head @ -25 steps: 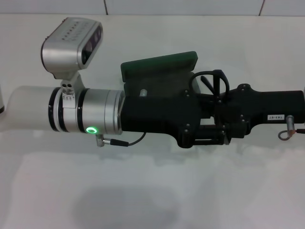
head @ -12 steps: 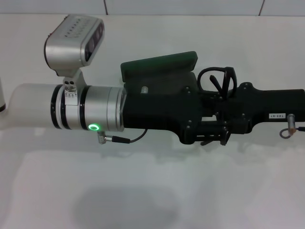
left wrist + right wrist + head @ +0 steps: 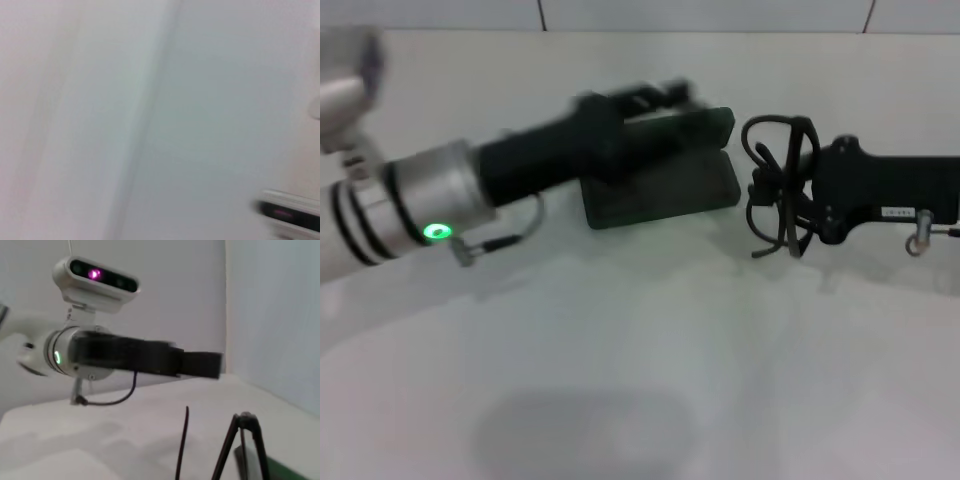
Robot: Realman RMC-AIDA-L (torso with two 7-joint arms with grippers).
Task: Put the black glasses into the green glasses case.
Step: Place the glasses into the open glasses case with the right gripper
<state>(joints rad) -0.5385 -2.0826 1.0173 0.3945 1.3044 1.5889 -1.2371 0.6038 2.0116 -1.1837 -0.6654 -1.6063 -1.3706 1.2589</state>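
Observation:
The green glasses case point(image 3: 665, 192) lies open at the table's middle, with its lid point(image 3: 716, 124) raised at the back. My right gripper point(image 3: 804, 200) reaches in from the right and is shut on the black glasses point(image 3: 776, 178). It holds them just right of the case and apart from it. The glasses' thin black temple arms point(image 3: 241, 445) and a green edge of the case point(image 3: 286, 471) show in the right wrist view. My left gripper point(image 3: 655, 98) is blurred, over the case's back left edge. It also shows in the right wrist view point(image 3: 200, 364).
The white table point(image 3: 640, 350) stretches in front of the case. A tiled wall edge point(image 3: 620, 15) runs along the back. The left arm's wrist camera point(image 3: 95, 276) shows in the right wrist view. The left wrist view shows blurred pale surfaces and part of the right arm's camera.
My left arm has swung away to the left and back from the right gripper, uncovering the open case. The glasses stay in the right gripper, now slightly farther right.

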